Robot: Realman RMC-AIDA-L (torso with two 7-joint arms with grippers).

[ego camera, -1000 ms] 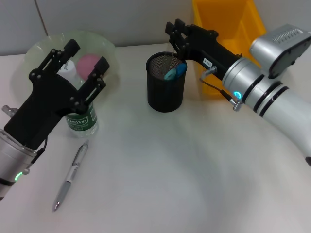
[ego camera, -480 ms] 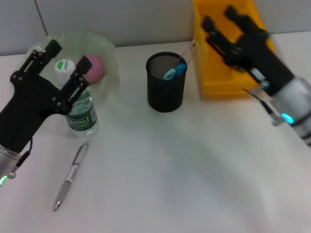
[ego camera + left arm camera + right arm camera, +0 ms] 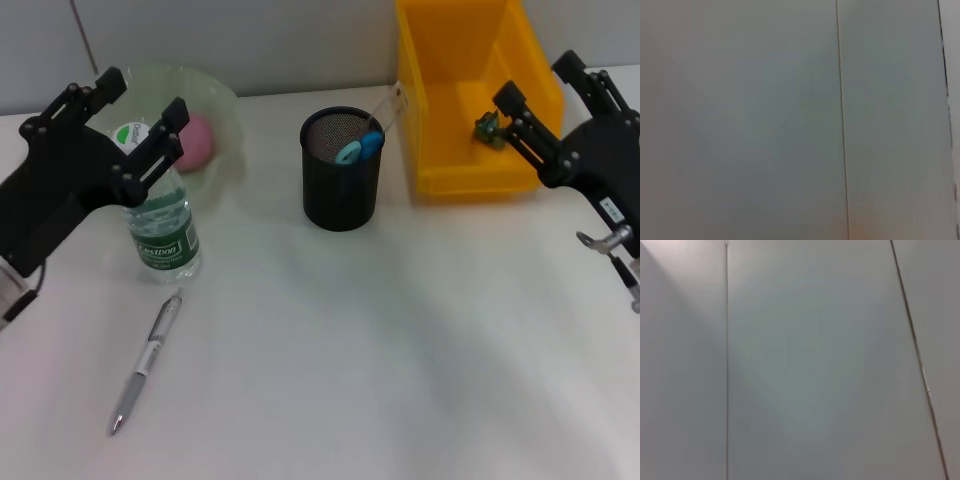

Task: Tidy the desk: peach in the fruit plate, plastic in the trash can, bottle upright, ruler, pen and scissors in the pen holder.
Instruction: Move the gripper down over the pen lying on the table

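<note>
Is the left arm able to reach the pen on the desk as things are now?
Probably yes. The pen lies flat on bare desk, apart from the bottle with nothing over it. The left gripper is open, raised by the bottle, on the pen's side.

Peach (image 3: pixel 197 141): pink, lying in the pale green fruit plate (image 3: pixel 222 105).
Bottle (image 3: pixel 160 225): clear, green label, upright beside the plate.
Pen (image 3: pixel 146 361): silver, flat on the table.
Pen holder (image 3: pixel 343 190): black mesh, holding blue-handled scissors (image 3: pixel 360 148) and ruler (image 3: pixel 389 106).
Trash can (image 3: pixel 470 95): yellow bin holding a small greenish scrap (image 3: pixel 487 127).
</note>
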